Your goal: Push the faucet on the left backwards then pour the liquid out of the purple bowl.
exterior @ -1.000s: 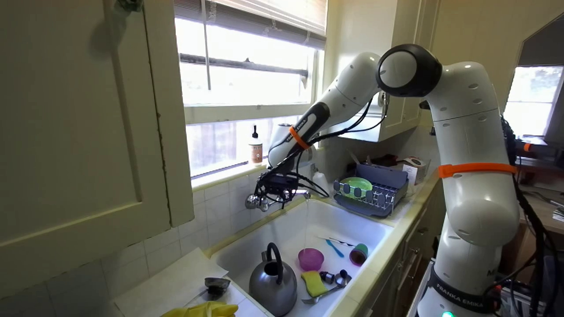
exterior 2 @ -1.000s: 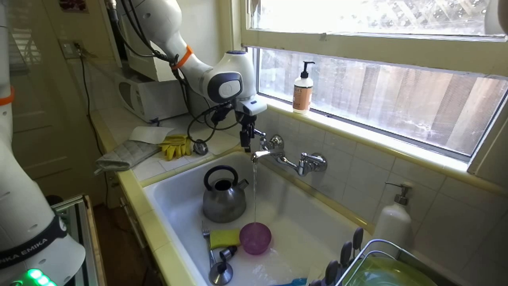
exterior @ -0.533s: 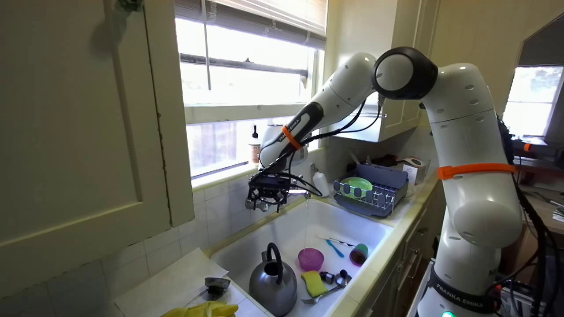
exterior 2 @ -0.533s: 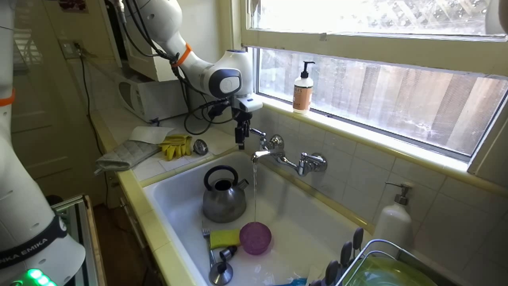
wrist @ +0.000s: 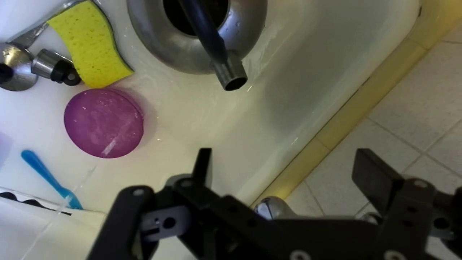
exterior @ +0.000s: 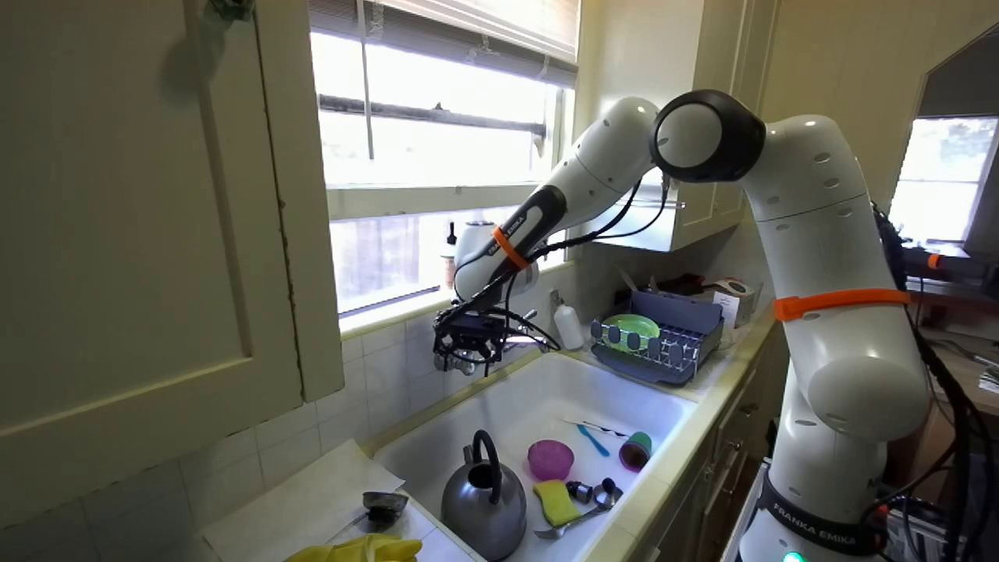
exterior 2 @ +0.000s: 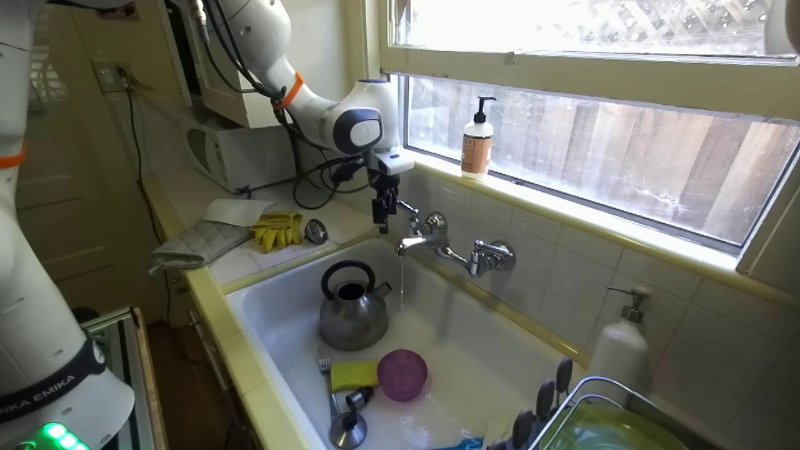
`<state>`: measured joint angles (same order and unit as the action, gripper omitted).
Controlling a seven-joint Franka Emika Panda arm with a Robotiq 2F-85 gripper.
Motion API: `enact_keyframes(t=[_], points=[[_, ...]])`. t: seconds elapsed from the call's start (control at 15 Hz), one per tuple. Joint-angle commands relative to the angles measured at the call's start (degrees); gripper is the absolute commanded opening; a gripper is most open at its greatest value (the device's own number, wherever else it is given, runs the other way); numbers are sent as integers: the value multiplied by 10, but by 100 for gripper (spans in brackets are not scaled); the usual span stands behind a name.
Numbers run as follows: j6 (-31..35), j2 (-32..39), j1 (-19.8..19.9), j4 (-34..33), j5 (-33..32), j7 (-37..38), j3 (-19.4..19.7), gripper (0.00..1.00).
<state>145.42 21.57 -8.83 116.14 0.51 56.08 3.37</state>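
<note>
Chrome faucet (exterior 2: 421, 241) on the wall (exterior 2: 540, 281) trickles into the sink (exterior 2: 465, 340), where the purple bowl (exterior 2: 402, 375) sits just beside the sponge (exterior 2: 352, 375). The gripper (wrist: 284, 161) hangs with fingers (wrist: 375, 175) apart, holding nothing; an off-centre push could slide off the smooth handle (exterior 2: 409, 208), leaving the water (exterior 2: 402, 275) running.

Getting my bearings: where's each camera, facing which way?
In an exterior view: from the kettle end, toward the dish rack; most of the arm shows.
In an exterior view: from the dish rack end, toward the microwave; forearm and base show.
Wrist view: on the wrist, facing down into the sink; open gripper shows.
Both exterior views share faucet and purple bowl.
</note>
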Motion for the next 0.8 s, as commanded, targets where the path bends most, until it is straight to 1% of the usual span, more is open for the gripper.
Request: enact_keyframes(t=[0.0,0.27,0.33,0.4,0.47,0.6,0.73], points=[[42,31,-8,-36,-15,32,17,100],[62,37,-2,-38,6,43,13,100],[52,36,-2,-37,7,41,10,100],[47,32,-5,-33,-1,39,11,100],[42,26,-14,-25,-24,46,21,100],[27,13,-13,-12,-32,30,19,100],[16,-7,-3,14,-32,-11,8,100]])
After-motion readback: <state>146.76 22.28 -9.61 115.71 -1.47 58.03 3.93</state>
